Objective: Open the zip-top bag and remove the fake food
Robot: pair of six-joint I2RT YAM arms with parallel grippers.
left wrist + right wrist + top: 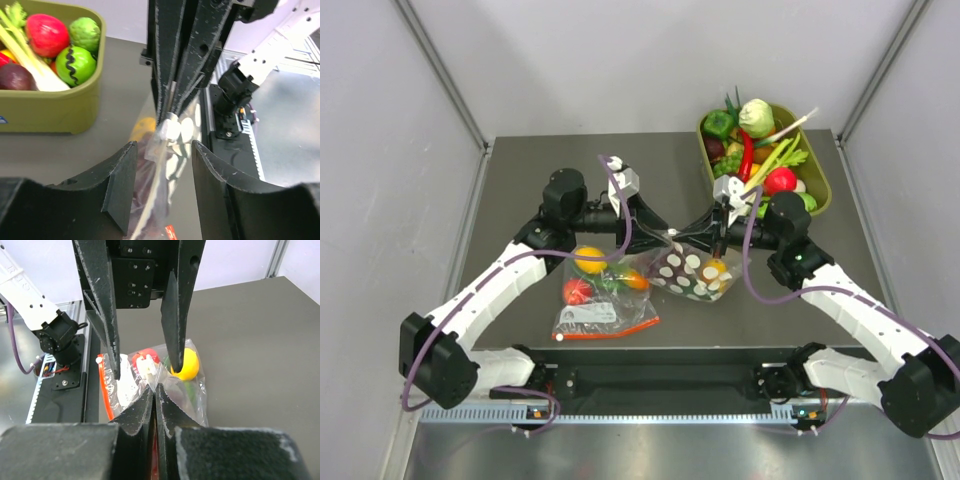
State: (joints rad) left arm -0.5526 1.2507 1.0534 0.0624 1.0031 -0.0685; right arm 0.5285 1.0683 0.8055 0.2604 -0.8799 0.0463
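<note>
The polka-dot zip-top bag (692, 272) hangs at mid table, its top edge lifted. A yellow fake fruit (715, 270) shows inside it; no green piece is clear. My right gripper (719, 238) is shut on the bag's top edge, and in the right wrist view the gripper (156, 388) pinches the plastic just behind the white zip slider (148, 365). My left gripper (667, 236) is open. In the left wrist view its gripper (162, 150) straddles the bag's edge (167, 165) near the slider (170, 130) without closing on it.
A plain clear bag with a red-orange zip strip (605, 305) holding small round fruits lies left of the dotted bag. An olive bin (818, 188) of toy vegetables stands at the back right, also in the left wrist view (50, 107). The arms' base rail (660, 382) runs along the near edge.
</note>
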